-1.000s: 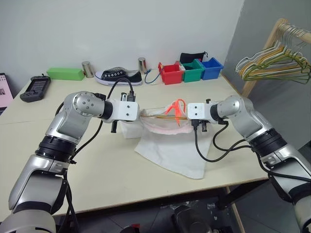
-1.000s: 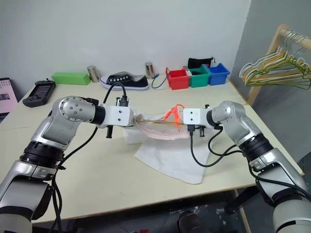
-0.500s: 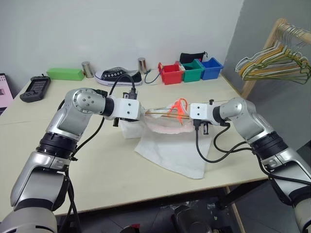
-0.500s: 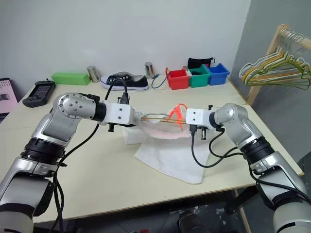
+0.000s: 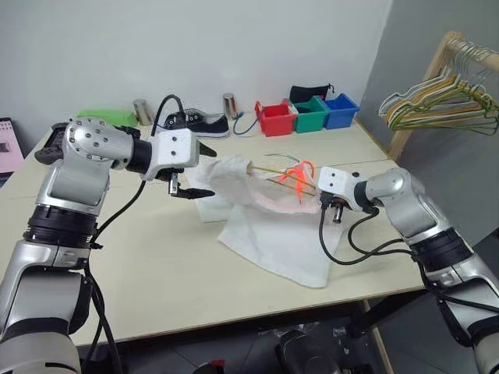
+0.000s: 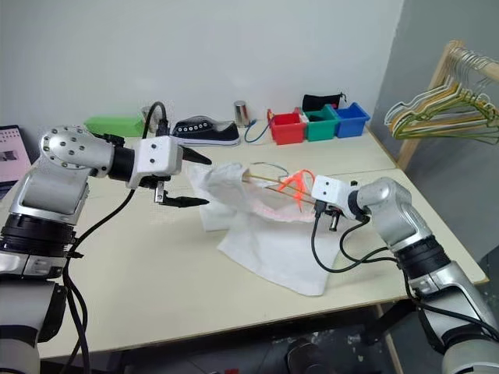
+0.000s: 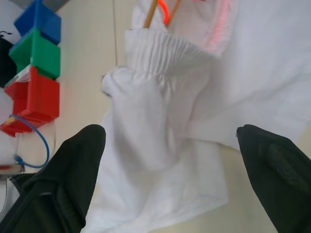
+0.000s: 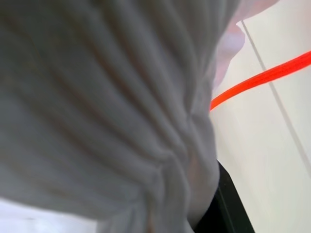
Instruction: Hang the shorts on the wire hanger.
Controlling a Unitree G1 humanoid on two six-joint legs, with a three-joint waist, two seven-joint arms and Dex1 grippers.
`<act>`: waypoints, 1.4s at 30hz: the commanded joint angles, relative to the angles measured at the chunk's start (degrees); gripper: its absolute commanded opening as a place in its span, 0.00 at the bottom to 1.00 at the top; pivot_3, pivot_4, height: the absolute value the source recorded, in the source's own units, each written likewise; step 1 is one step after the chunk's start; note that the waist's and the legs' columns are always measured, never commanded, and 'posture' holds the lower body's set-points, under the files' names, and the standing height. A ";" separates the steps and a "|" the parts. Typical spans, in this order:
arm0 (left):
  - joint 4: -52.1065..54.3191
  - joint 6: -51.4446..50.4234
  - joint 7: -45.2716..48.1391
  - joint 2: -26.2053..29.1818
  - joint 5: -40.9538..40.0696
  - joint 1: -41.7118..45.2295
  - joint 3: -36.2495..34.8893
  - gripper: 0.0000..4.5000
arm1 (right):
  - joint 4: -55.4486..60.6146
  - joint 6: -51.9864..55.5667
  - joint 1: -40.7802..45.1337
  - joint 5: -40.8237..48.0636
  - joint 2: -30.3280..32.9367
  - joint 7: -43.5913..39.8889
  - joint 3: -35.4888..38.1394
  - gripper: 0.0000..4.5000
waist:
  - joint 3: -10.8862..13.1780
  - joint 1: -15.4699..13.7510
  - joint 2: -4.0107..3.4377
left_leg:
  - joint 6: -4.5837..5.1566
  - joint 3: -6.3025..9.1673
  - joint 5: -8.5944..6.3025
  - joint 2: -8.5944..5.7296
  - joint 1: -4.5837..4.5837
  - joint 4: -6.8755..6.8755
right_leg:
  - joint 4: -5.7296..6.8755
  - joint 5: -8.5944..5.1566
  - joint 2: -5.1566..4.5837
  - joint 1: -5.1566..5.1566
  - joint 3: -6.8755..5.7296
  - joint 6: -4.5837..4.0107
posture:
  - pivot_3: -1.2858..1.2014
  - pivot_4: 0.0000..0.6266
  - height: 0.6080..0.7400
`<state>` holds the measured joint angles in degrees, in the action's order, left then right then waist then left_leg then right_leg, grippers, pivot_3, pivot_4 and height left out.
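The shorts [image 5: 269, 234] lie white and rumpled near the table's middle, the gathered waistband lifted toward the right gripper [image 5: 313, 189] and the lower part spread flat on the pale tabletop. The right gripper's fingers are closed on the bunched waistband fabric, which presses close against the wrist camera with the orange drawstring [image 8: 257, 77] running past it. The wire hanger [image 5: 273, 165] pokes out of the raised waistband as a thin yellowish bar, with a silvery curve of hook above it, and the orange drawstring [image 5: 295, 173] loops just beside the bar.

The left gripper [image 5: 196, 167] hovers just to the left of the shorts with its two black fingers [image 7: 73, 160] spread wide and nothing between them; from its wrist camera the elastic waistband sits in the gap ahead of the fingers, not touched.

Along the back edge of the table stand a red bin [image 5: 274, 117], a green bin [image 5: 309, 112] and a blue bin [image 5: 340, 108] in a row, a black-and-white sneaker [image 5: 195, 122], two small metal cylinders [image 5: 228, 104], a green block [image 5: 105, 117] and a dark handheld device [image 5: 48, 148]. On a wooden rack at the right hangs a bunch of pale hangers [image 5: 440, 101]. No writing or label can be read on any of these.
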<state>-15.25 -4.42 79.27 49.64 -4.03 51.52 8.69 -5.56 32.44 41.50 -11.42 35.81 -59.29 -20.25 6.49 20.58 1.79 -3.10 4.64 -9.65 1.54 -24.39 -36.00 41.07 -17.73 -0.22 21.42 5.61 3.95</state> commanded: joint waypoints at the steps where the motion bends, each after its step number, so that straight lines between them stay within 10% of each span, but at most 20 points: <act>1: 2.38 -3.31 -1.93 -1.03 -3.32 1.41 -3.42 0.99 | 7.41 9.75 -3.91 4.54 -1.72 3.21 6.69 0.00 | -0.05 0.14 -0.01 | 0.00 -0.01 0.00 0.02 0.02 -0.01 | 0.00 -0.01 0.00 -0.02 0.00 0.00 | 0.40 0.00 1.00; 15: 14.72 -15.17 -23.55 -28.98 -11.07 -2.24 -1.82 0.99 | 33.38 55.39 -15.66 5.04 -20.06 30.56 36.13 0.00 | -0.92 0.67 -0.59 | -0.03 -0.08 0.01 -0.05 -0.01 -0.06 | -0.08 0.05 -0.02 -0.05 0.15 0.11 | 0.35 0.00 1.00; 25: 4.94 -9.62 -32.30 -43.12 -8.51 3.82 0.81 0.99 | 32.47 51.10 -10.88 -1.46 -21.10 49.72 42.31 0.00 | -1.43 7.42 -1.18 | -0.03 -0.28 0.01 -0.08 0.04 0.10 | -0.27 -0.04 -0.05 -0.10 0.25 0.15 | 0.32 0.00 1.00; 42: 6.36 -9.69 -34.92 -46.34 -7.73 4.07 2.43 0.99 | 6.50 44.27 12.05 5.18 -16.74 61.49 61.78 0.00 | -1.47 12.84 -1.22 | -0.01 -0.57 0.01 -0.17 0.70 0.97 | -0.36 -0.34 -0.19 -0.37 0.42 0.05 | 0.34 0.00 1.00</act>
<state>-11.36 -14.47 45.38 2.91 -12.28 55.34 11.02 1.70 76.90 50.04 -8.20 18.51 0.94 38.86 5.02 33.43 0.56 -3.11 4.06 -9.64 1.37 -23.65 -35.03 40.71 -18.08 -0.41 21.04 6.04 4.00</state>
